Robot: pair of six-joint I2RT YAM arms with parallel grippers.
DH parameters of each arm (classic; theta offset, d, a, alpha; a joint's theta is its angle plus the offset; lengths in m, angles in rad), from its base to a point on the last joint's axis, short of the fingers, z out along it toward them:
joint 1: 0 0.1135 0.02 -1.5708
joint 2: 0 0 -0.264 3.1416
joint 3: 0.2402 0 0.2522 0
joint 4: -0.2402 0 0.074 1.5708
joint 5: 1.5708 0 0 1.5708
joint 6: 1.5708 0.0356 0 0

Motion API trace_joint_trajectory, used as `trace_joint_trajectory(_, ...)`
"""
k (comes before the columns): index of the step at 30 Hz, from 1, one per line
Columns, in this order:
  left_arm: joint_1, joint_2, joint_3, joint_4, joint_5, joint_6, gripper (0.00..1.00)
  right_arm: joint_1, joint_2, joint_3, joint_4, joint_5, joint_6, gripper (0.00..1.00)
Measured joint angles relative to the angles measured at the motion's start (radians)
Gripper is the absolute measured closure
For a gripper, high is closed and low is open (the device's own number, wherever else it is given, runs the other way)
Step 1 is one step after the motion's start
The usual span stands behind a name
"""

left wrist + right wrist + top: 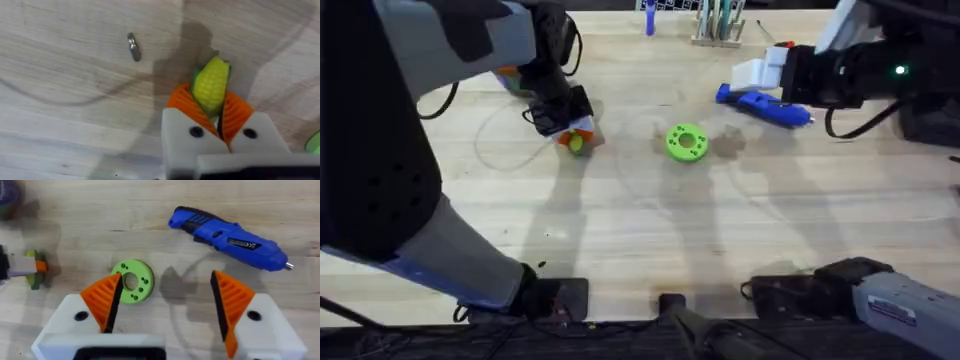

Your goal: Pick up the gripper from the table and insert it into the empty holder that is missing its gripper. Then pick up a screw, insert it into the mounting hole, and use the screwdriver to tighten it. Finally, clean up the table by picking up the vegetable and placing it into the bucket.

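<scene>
My left gripper [220, 122] had its orange ribbed pads [186, 105] closed on the vegetable [211, 85], the yellow corn-like piece with its green edge, pinched between them just above the wooden table [65, 65]. From overhead I saw that same gripper [572, 137] at the left side of the table's far half, with the yellow of the vegetable [576, 144] showing at its tip. In the left wrist view a small metal screw [133, 47] lay on the wood near the held vegetable, apart from it.

Farther toward the middle of the table sat the green round disc [686, 141] with its holes, flat on the surface. Beyond it, to the right, the blue screwdriver [765, 107] lay on its side with its metal tip pointing away from the disc.

My right gripper [167, 307] hung with its jaws spread wide and nothing between them, above the table between the disc [132, 281] and the screwdriver [230, 239]. In that wrist view I could also make out the left gripper [15, 266] farther off with the vegetable [35, 270] at its tip.
</scene>
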Motion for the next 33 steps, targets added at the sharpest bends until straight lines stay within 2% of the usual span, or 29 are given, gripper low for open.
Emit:
trace_joint_trajectory(7, 0.002, -0.02, 0.0, -0.002, 0.046, 0.001, 0.968, 0.0, 0.0, 0.0, 0.0, 0.0, 0.0, 0.009)
trace_joint_trajectory(12, 0.002, -0.15, 0.024, -0.023, 0.051, 0.028, 0.968, 0.0, 0.0, 0.0, 0.0, 0.0, 0.0, 0.01)
trace_joint_trajectory(15, 0.002, -0.242, 0.102, -0.022, 0.021, 0.068, 0.968, 0.0, 0.0, 0.0, 0.0, 0.0, 0.0, 0.01)
trace_joint_trajectory(18, 0.008, -0.323, 0.187, -0.02, -0.046, 0.119, 0.968, 0.0, 0.0, 0.0, 0.0, 0.0, 0.0, 0.01)
trace_joint_trajectory(20, 0.022, -0.358, 0.223, -0.01, -0.093, 0.15, 0.968, 0.0, 0.0, 0.0, 0.0, 0.0, 0.0, 0.01)
trace_joint_trajectory(25, 0.105, -0.366, 0.247, 0.054, -0.169, 0.244, 0.968, 0.0, 0.0, 0.0, 0.0, 0.0, 0.0, 0.01)
trace_joint_trajectory(28, 0.152, -0.312, 0.247, 0.111, -0.188, 0.282, 0.968, 0.0, 0.0, 0.0, 0.0, 0.0, 0.0, 0.01)
trace_joint_trajectory(33, 0.204, -0.181, 0.247, 0.21, -0.2, 0.31, 0.968, 0.0, 0.0, 0.0, -0.001, 0.0, 0.0, 0.01)
